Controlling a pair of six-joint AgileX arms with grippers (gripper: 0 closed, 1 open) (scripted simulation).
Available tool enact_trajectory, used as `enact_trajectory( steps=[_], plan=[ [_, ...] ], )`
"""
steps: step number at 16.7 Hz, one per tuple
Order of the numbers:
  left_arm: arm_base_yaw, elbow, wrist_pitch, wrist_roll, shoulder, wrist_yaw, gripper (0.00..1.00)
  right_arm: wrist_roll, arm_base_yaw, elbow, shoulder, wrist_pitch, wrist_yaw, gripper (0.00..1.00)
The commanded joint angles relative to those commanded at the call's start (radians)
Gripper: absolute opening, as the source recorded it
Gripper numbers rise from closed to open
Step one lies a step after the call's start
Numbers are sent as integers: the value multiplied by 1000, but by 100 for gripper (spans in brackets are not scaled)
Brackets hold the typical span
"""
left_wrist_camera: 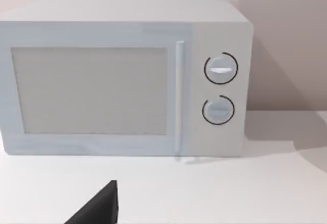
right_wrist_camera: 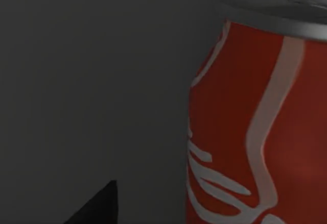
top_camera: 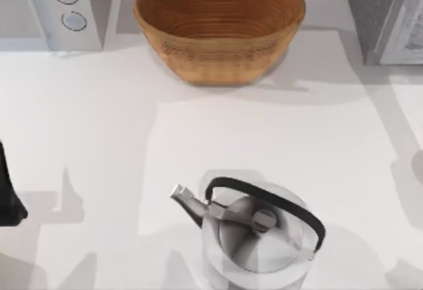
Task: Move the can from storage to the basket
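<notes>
The can [right_wrist_camera: 255, 122] stands upright and very close in the right wrist view, red with white script and a silver rim, inside a dark grey enclosure. A dark part of my right gripper [right_wrist_camera: 97, 208] shows beside it, apart from the can. The woven tan basket [top_camera: 218, 59] sits at the back middle of the table, with nothing seen inside. My left arm [top_camera: 10, 201] is parked at the table's left edge, and its gripper [left_wrist_camera: 97, 208] faces the microwave.
A white microwave [top_camera: 59, 6] with two dials stands at the back left, its door [left_wrist_camera: 92, 91] shut. A grey cabinet [top_camera: 383, 12] stands at the back right. A steel kettle [top_camera: 254, 237] with a black handle sits at the front middle.
</notes>
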Motion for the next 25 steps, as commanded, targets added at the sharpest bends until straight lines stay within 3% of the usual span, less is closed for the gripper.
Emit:
enact_trajectory(
  steps=[4,17,25],
  plan=[
    [0,0,0,0,0,0,100,0,-1,7,6,-1,-1,100],
    [0,0,0,0,0,0,100,0,-1,7,6,-1,-1,2],
    [0,0,0,0,0,0,100,0,-1,7,6,-1,-1,0]
  ],
)
